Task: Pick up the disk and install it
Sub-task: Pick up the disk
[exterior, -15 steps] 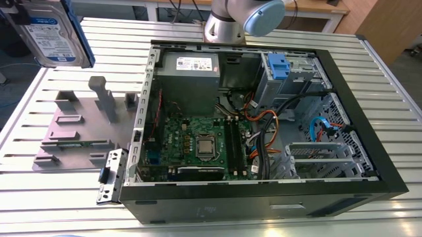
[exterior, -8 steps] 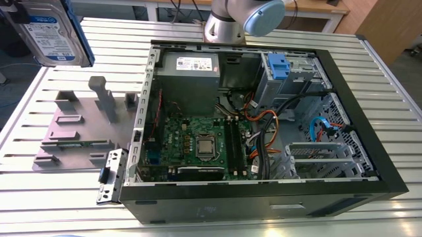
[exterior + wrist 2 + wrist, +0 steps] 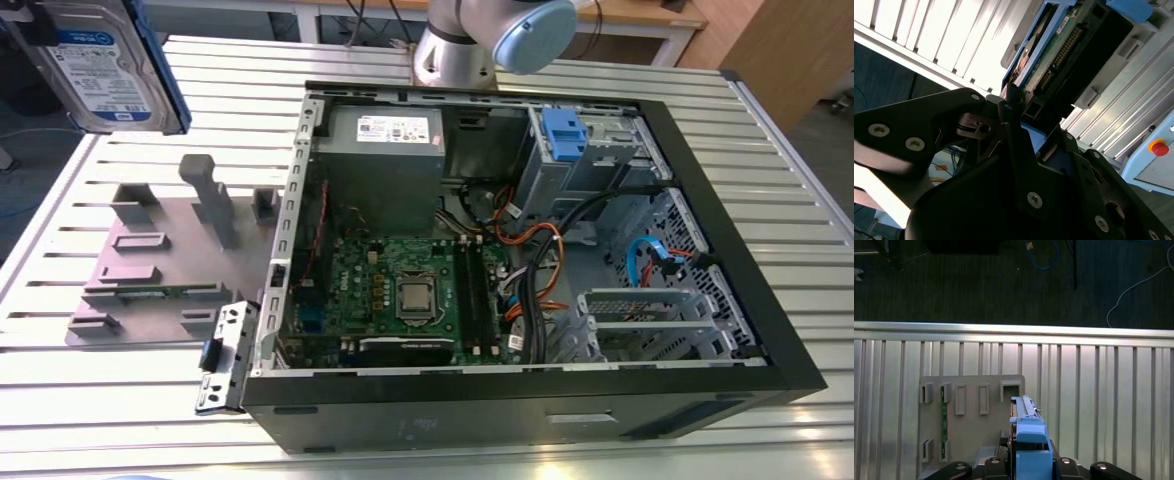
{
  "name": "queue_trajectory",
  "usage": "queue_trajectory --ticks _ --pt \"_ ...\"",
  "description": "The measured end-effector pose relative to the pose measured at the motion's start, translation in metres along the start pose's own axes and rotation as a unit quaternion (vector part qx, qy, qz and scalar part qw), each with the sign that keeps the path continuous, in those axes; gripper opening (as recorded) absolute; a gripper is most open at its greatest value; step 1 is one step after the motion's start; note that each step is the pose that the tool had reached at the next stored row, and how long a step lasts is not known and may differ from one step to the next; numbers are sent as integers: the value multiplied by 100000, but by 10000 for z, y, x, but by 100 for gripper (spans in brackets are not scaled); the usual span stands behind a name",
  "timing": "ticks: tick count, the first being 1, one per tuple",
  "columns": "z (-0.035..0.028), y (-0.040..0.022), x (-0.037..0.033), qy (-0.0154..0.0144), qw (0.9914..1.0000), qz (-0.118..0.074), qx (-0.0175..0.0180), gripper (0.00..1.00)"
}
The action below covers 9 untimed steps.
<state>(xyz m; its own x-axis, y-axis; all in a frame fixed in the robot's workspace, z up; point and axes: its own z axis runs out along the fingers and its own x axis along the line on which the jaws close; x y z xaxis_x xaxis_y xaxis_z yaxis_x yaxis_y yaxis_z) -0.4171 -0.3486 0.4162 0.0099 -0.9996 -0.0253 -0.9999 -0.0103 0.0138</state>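
Hanging above the worktop (image 3: pixel 787 190) at the exterior view's far left, the disk (image 3: pixel 107 65) is clamped edge-on in the gripper (image 3: pixel 1030 462), which is closed on its blue-railed edge. It looks rigid, dense and sensitive to knocks, so the plastic rails seem a safer hold than the label face or circuit board. Beneath it lies a grey fixture plate (image 3: pixel 147 270), and to the right stands the open computer case (image 3: pixel 534 400).

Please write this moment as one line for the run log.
gripper: shut on flat silver rectangular hard disk with blue rails | disk: in air, outside open black computer case | installed: not yet
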Motion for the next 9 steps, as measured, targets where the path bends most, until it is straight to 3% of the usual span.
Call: queue_trajectory --ticks 9 --pt "-20 0 0 0 100000 -1 3 36"
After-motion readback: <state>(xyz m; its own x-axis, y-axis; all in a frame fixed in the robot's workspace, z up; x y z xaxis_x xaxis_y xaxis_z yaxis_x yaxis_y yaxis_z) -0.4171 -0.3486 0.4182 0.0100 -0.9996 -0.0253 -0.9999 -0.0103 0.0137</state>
